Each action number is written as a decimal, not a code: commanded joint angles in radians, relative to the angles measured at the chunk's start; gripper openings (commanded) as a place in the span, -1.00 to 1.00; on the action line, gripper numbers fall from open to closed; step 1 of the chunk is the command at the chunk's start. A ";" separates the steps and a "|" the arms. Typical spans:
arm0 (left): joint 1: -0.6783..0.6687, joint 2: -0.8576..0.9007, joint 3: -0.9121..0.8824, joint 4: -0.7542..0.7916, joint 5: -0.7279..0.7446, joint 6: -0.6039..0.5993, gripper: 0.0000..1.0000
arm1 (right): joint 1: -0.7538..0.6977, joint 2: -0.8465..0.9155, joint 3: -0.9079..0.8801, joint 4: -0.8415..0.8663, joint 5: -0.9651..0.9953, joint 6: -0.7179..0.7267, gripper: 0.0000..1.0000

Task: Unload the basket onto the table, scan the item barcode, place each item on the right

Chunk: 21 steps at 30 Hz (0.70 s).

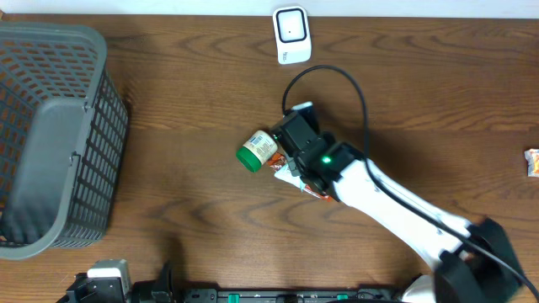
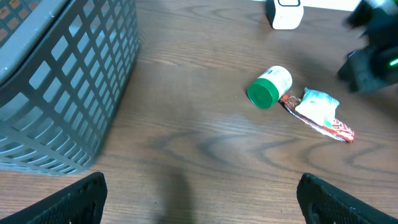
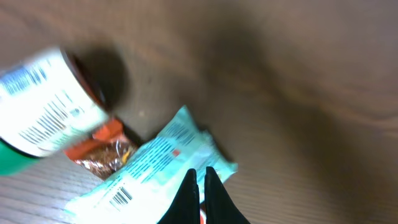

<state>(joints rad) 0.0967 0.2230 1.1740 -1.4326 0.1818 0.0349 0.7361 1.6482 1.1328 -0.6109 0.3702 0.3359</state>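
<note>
The right gripper point(image 3: 200, 186) stood with its two fingers pressed together, tips down above the near edge of a light-blue packet point(image 3: 155, 165). None of the film was between them. The packet lay flat on the table point(image 1: 185, 219), near the middle, across a red-orange wrapper whose end was tucked against a white bottle point(image 1: 257, 151) with a green cap, which lay on its side just beside it. Coming in low at the packet's free edge looked like the sensible way to pick up something so thin, and it kept clear of the bottle.

A barcode point(image 3: 121, 198) showed on the packet's upper face near the fingers, so that face would probably need turning toward the scanner point(image 1: 291, 34), a small white unit well apart at the far edge of the table. The bottle's label carried a second barcode and blue printing. All of this writing was too smeared to read, and no brand could be made out.

The left gripper point(image 2: 202, 183) hung spread wide and empty over bare wood, near the grey basket point(image 1: 50, 135).
</note>
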 commanded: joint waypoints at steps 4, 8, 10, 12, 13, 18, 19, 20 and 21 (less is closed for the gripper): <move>0.004 -0.003 0.003 0.001 0.010 0.016 0.96 | 0.024 0.165 -0.008 -0.045 -0.314 -0.045 -0.98; 0.004 -0.003 0.003 0.001 0.010 0.016 0.96 | 0.064 0.183 -0.008 -0.077 -0.441 -0.106 -0.97; 0.004 -0.003 0.003 0.001 0.010 0.016 0.96 | 0.080 0.177 -0.008 -0.096 -0.443 -0.105 -0.97; 0.004 -0.003 0.003 0.001 0.010 0.016 0.95 | 0.090 0.171 -0.007 -0.111 -0.444 -0.105 -0.98; 0.004 -0.003 0.003 0.001 0.010 0.016 0.96 | 0.091 0.164 -0.007 -0.117 -0.444 -0.105 -0.98; 0.004 -0.003 0.003 0.001 0.010 0.016 0.96 | 0.087 0.083 0.017 -0.154 -0.443 -0.078 -0.98; 0.004 -0.003 0.003 0.001 0.010 0.016 0.96 | 0.083 0.061 0.022 -0.158 -0.443 -0.078 -0.98; 0.004 -0.003 0.003 0.001 0.010 0.016 0.96 | 0.077 0.027 0.026 -0.158 -0.442 -0.079 -0.98; 0.004 -0.003 0.003 0.001 0.010 0.016 0.95 | 0.074 0.006 0.026 -0.156 -0.435 -0.079 -0.98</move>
<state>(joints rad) 0.0967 0.2230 1.1740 -1.4326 0.1818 0.0345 0.8230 1.7489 1.1332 -0.7677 -0.0574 0.2520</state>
